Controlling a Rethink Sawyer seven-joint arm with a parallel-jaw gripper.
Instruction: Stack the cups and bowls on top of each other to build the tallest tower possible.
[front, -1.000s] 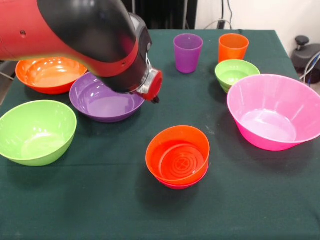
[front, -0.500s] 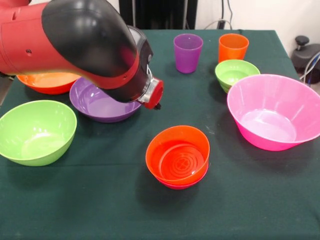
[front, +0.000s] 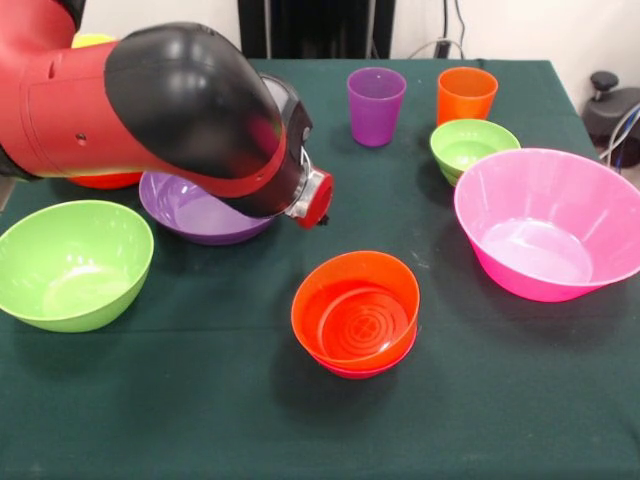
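Tower (front: 355, 318) sits below-right of the arm (front: 190, 115); jaws' state cannot be told.

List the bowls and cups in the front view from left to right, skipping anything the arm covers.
Large lime green bowl → purple bowl → small orange bowl nested in the red-magenta one → purple cup → orange cup → small green bowl → huge pink bowl.

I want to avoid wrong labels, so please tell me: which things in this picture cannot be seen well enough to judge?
- The hand: front view, hidden behind the arm; open or shut cannot be told.
- Large orange bowl: only a rim sliver shows under the arm.
- Purple bowl: far part covered by the arm.
- Yellow object: only its top shows above the arm.
- Small red-magenta bowl: only a lower edge shows under the small orange bowl.
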